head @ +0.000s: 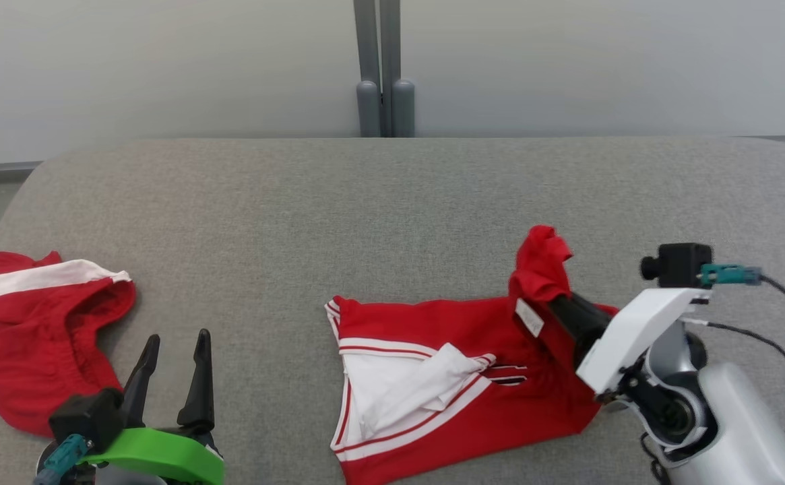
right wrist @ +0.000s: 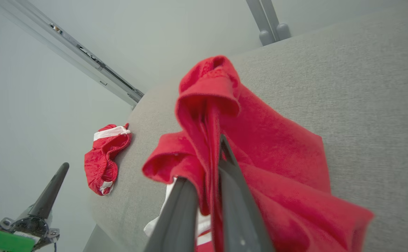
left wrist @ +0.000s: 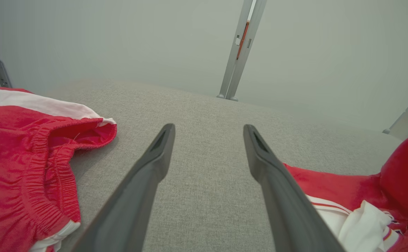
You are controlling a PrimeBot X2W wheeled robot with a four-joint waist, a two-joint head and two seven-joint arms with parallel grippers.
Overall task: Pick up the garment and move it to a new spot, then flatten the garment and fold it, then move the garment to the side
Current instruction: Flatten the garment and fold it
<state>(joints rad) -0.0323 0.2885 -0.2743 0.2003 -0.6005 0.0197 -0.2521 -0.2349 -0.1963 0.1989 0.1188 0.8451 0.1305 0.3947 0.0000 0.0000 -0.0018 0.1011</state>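
A red garment (head: 459,377) with white panels and red stripes lies crumpled on the grey table (head: 392,202), right of centre. My right gripper (head: 554,296) is shut on a bunched red fold at its upper right corner, lifting it off the surface. In the right wrist view the two dark fingers (right wrist: 239,210) pinch the red cloth (right wrist: 277,157), which drapes over them. My left gripper (head: 175,350) stands open at the lower left, nothing between its fingers. The left wrist view shows the same gripper (left wrist: 207,133) open over bare table, the garment's edge (left wrist: 347,196) to its right.
A second red piece with a white band and elastic waist (head: 35,323) lies at the table's left edge, close to my left gripper; I also see this piece (left wrist: 25,157) and again (right wrist: 105,157). A grey post (head: 382,67) stands behind the table's far edge.
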